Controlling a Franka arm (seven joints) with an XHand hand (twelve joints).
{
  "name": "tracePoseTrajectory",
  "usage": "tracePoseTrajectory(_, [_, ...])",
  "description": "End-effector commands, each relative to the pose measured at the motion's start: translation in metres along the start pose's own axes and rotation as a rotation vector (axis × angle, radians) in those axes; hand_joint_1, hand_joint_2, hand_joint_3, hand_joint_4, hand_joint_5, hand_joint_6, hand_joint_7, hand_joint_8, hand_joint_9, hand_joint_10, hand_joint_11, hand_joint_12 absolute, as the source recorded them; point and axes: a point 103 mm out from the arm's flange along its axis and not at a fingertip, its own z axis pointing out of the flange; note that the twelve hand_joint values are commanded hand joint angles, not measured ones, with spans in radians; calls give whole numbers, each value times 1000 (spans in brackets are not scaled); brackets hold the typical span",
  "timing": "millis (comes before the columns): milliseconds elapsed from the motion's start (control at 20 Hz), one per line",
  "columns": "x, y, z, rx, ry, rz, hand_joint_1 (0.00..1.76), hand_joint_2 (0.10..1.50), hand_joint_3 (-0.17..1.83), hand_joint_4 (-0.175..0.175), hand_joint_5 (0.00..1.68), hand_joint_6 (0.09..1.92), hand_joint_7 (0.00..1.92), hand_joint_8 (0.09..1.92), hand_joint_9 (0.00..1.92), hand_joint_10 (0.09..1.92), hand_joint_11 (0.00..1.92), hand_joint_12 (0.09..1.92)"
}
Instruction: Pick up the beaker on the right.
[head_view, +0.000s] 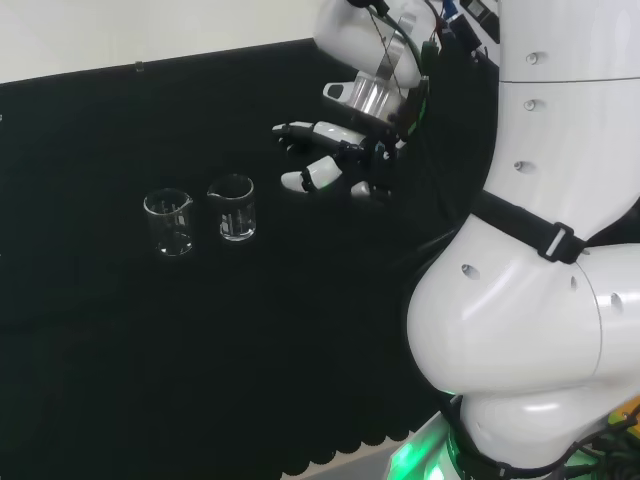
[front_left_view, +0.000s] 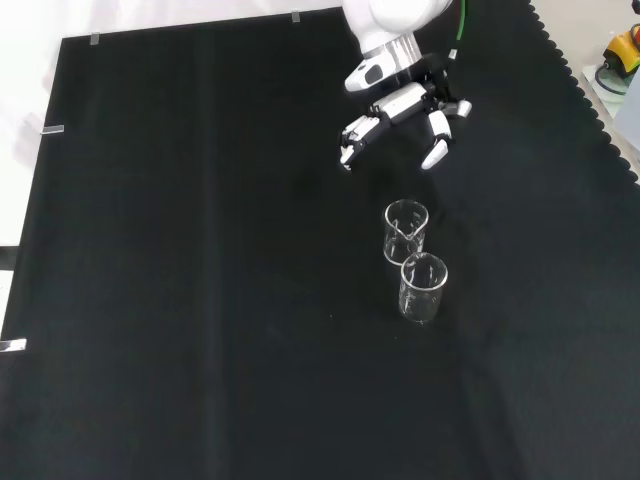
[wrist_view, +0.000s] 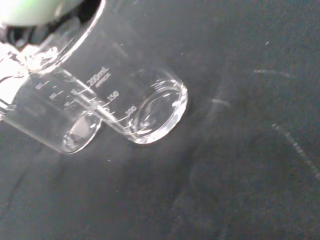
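Note:
Two clear glass beakers stand upright and close together on the black cloth. In the head view the right beaker (head_view: 232, 208) is nearer the hand and the left beaker (head_view: 169, 221) stands beside it. In the front view they are the upper beaker (front_left_view: 405, 231) and the lower beaker (front_left_view: 423, 287). The hand (head_view: 335, 158) hovers above the cloth to the right of the right beaker, apart from it, with fingers spread and only slightly bent, holding nothing. The front view shows the hand (front_left_view: 400, 112) above both. The wrist view shows the nearer beaker (wrist_view: 135, 97) with printed scale marks and the other beaker (wrist_view: 55, 125) behind it.
The arm's big white links (head_view: 540, 250) stand at the right of the head view. The black cloth (front_left_view: 200, 300) spreads wide around the beakers, with a scalloped edge (front_left_view: 600, 110) at the front view's right. Small tape marks lie at the cloth's far edges.

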Motion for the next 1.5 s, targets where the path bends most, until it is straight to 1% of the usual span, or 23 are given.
tracePoseTrajectory(50, [3,7,12,-11,73,-34,830,333,1065,-65,221,87,140,661,269,720,0,1198])
tracePoseTrajectory(300, [3,8,21,-5,92,-46,861,328,1077,-67,274,87,163,666,281,716,0,1203])
tracePoseTrajectory(550, [6,11,31,5,92,-60,877,306,1116,-68,297,87,179,660,296,701,0,1204])
tracePoseTrajectory(950, [12,15,47,14,151,-93,909,288,1136,-68,365,87,260,683,323,695,0,1217])
tracePoseTrajectory(1250, [18,18,61,12,202,-107,928,290,1138,-63,344,87,235,668,308,680,0,1220])
tracePoseTrajectory(1300, [19,18,62,4,203,-109,928,289,1140,-64,338,87,224,663,303,676,0,1211])
tracePoseTrajectory(1500, [24,20,67,10,212,-122,925,277,1144,-62,317,87,200,654,283,667,0,1175])
